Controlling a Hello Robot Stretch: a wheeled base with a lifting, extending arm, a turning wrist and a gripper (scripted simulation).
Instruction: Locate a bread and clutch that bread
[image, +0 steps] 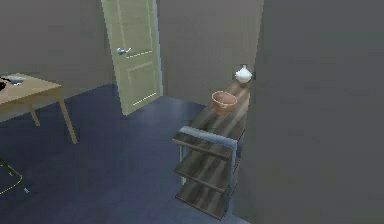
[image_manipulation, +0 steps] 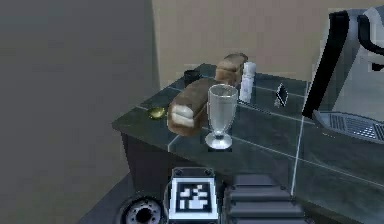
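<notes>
Well, the bread (image_manipulation: 188, 103) lies on the dark bench (image_manipulation: 270, 128) by its near corner, with a tall glass (image_manipulation: 222, 115) just beside it and a second loaf (image_manipulation: 232, 68) farther along the same edge. I'd judge the loaf light, soft and crumbly, best taken gently across its middle, clear of that fragile glass. Below the bench's front edge sits the pincer (image_manipulation: 143, 212). I can't make out its far end, so I cannot tell its spread or whether it holds anything.
</notes>
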